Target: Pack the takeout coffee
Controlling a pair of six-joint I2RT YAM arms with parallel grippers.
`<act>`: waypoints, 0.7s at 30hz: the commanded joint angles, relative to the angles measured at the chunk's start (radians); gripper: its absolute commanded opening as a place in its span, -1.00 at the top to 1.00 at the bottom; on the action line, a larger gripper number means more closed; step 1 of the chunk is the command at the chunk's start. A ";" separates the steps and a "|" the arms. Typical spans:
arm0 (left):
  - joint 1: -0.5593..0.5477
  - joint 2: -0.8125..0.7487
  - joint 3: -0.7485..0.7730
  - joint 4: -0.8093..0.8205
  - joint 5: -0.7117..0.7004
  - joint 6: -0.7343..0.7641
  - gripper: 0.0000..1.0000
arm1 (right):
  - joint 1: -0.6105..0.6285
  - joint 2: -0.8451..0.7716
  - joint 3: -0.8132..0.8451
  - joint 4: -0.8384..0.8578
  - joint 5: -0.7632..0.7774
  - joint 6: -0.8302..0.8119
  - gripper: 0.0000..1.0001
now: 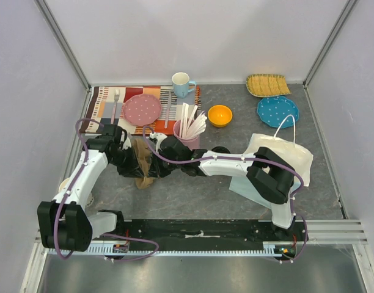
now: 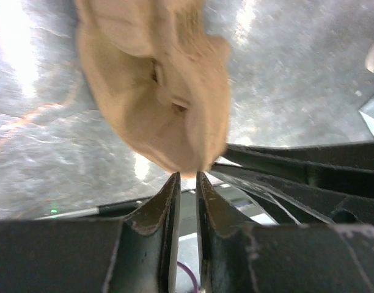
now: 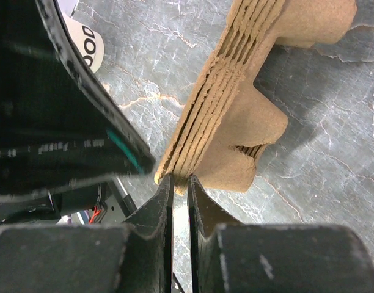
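Note:
A brown moulded-cardboard cup carrier [image 1: 143,171] is held just above the grey table between both grippers. My left gripper [image 1: 133,160] is shut on one edge of it; its tips [image 2: 187,177] pinch the brown edge [image 2: 156,91]. My right gripper [image 1: 161,163] is shut on the opposite edge, and its tips [image 3: 179,180] grip the layered rim [image 3: 236,116]. The off-white coffee cup is partly hidden by my left arm. A round black shape [image 1: 220,150] behind my right forearm may be its lid. A white paper bag [image 1: 278,157] with a handle lies at the right.
A pink cup of wooden sticks [image 1: 188,129] stands just behind the grippers. Farther back are a blue mug [image 1: 182,83], a pink plate [image 1: 142,109] on a patterned placemat [image 1: 101,107], an orange bowl [image 1: 220,115], a blue plate [image 1: 277,111] and a yellow woven mat [image 1: 267,85].

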 commanded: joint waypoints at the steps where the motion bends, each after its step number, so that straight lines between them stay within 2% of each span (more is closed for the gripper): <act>1: 0.015 0.006 0.056 -0.014 -0.162 0.023 0.58 | -0.007 0.052 -0.055 -0.168 0.091 -0.059 1.00; 6: 0.025 0.008 0.065 -0.031 -0.173 0.041 0.58 | -0.007 0.052 -0.063 -0.167 0.090 -0.056 1.00; 8: 0.025 0.006 0.070 -0.011 -0.123 0.057 0.58 | -0.007 0.050 -0.063 -0.165 0.088 -0.059 1.00; 9: 0.025 0.002 0.080 0.006 -0.008 0.061 0.51 | -0.007 0.050 -0.061 -0.164 0.088 -0.059 1.00; 11: 0.012 -0.023 0.087 0.084 0.089 0.049 0.38 | -0.008 0.053 -0.060 -0.165 0.085 -0.057 1.00; 12: 0.006 -0.034 0.084 0.113 0.135 0.049 0.21 | -0.007 0.055 -0.057 -0.164 0.085 -0.059 1.00; 16: -0.018 -0.043 0.067 0.173 0.021 0.092 -0.02 | -0.007 0.056 -0.053 -0.162 0.081 -0.057 1.00; 18: -0.020 -0.008 0.065 0.184 0.042 0.095 -0.11 | -0.008 0.055 -0.050 -0.164 0.081 -0.059 1.00; 21: -0.035 0.018 0.054 0.190 0.019 0.078 -0.11 | -0.007 0.055 -0.046 -0.165 0.081 -0.059 1.00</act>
